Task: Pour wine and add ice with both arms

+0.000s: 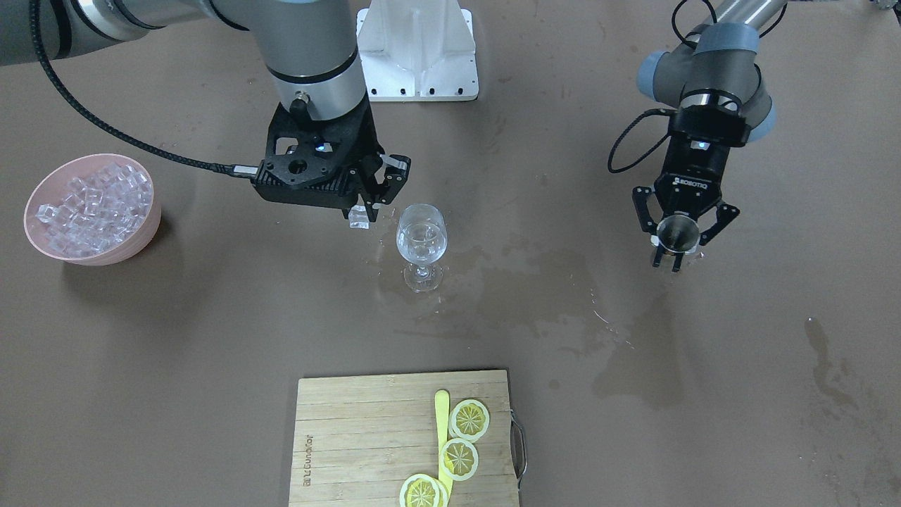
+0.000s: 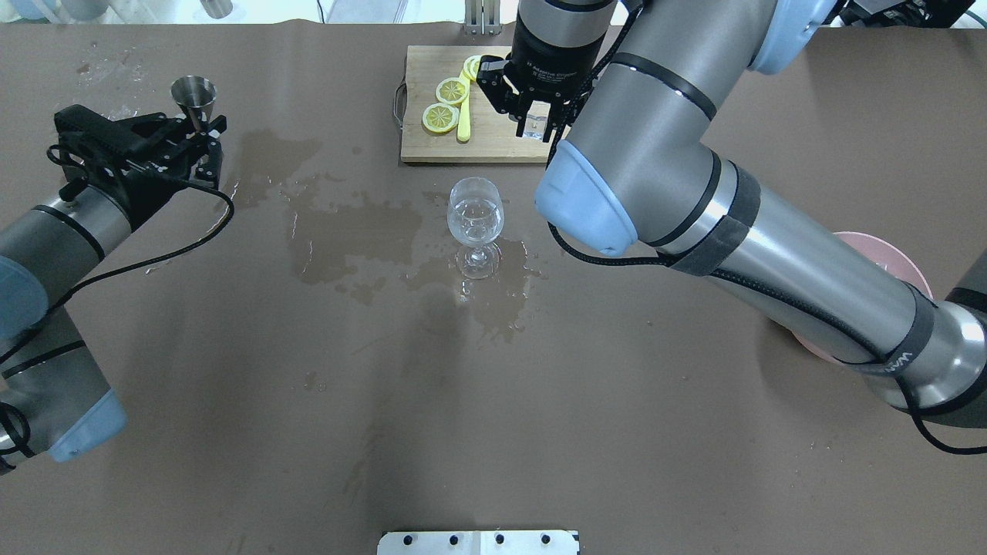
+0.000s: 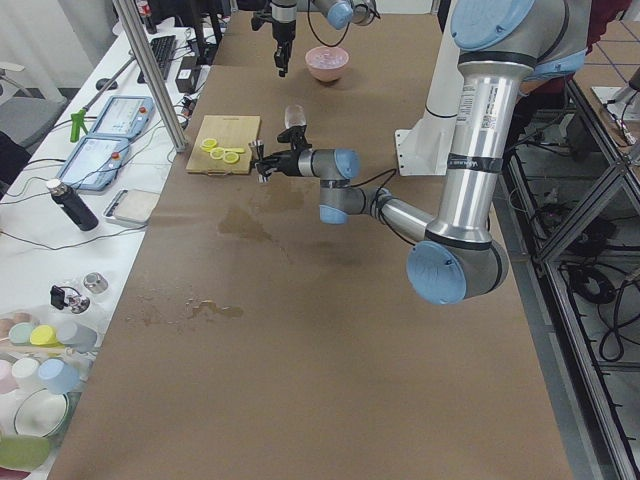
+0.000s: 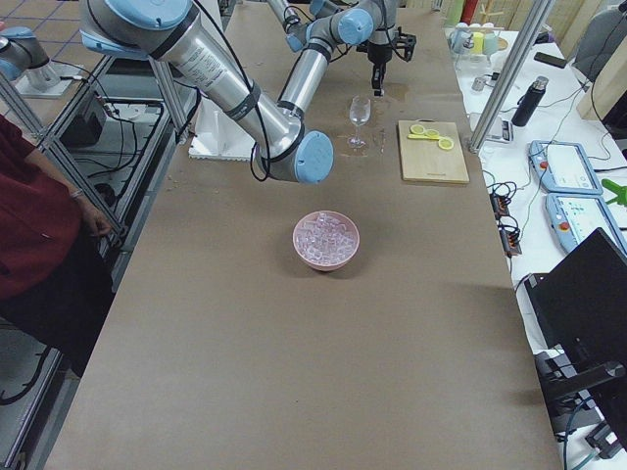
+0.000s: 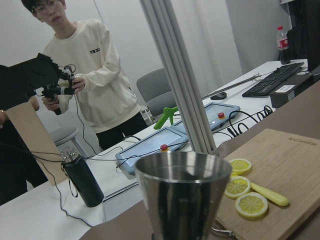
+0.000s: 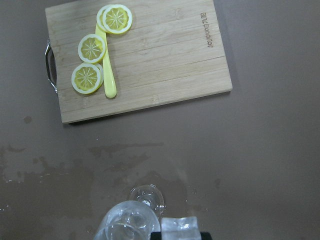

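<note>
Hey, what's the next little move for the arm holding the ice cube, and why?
Probably slide the right gripper sideways until its ice cube hangs over the wine glass; the cube is beside the rim now, not above the mouth.

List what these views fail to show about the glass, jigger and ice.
Overhead: pink bowl mostly hidden behind the right arm.
Left wrist: jigger interior too dark; elsewhere too small.
Right wrist: ice cube cut off by the bottom edge.
All views: wine glass fill level unreadable, liquid clear.
</note>
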Controlling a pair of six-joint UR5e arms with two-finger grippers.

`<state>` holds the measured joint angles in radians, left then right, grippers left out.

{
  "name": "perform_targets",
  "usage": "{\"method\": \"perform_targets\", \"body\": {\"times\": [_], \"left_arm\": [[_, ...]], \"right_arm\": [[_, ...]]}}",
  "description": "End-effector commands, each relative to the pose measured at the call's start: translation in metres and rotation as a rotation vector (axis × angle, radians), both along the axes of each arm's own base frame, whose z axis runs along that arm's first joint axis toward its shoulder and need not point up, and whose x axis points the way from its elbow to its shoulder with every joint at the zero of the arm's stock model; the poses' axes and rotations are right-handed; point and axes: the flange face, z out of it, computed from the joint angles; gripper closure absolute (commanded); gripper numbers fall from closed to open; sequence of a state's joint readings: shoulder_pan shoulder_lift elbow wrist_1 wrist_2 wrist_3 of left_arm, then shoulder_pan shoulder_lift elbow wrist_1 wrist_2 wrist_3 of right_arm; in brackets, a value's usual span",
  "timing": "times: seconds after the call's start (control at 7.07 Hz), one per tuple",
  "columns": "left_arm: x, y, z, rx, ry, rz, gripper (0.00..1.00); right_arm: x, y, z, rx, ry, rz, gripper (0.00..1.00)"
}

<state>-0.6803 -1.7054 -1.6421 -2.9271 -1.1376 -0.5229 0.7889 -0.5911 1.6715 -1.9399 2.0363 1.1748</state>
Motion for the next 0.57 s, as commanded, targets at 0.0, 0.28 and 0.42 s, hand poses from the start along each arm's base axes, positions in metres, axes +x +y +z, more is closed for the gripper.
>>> {"method": "perform_targets", "body": {"times": [0.0,0.28,0.42], "left_arm": [[-0.044,-0.012,0.097,-0.065,0.033,-0.077,1.0],[-0.108,-0.009,0.157,-0.092,0.013,-0.111,1.0],[-0.112,-0.013,0.181,-0.104,0.006,-0.12,1.0]], "right_arm": [[-0.029,0.012,-0.006,0.019,0.02,-0.02,0.99],[-0.056,0.017,-0.014,0.055,0.05,-0.033,0.99],[-0.066,0.014,-0.021,0.053,0.056,-0.04,0.99]]}}
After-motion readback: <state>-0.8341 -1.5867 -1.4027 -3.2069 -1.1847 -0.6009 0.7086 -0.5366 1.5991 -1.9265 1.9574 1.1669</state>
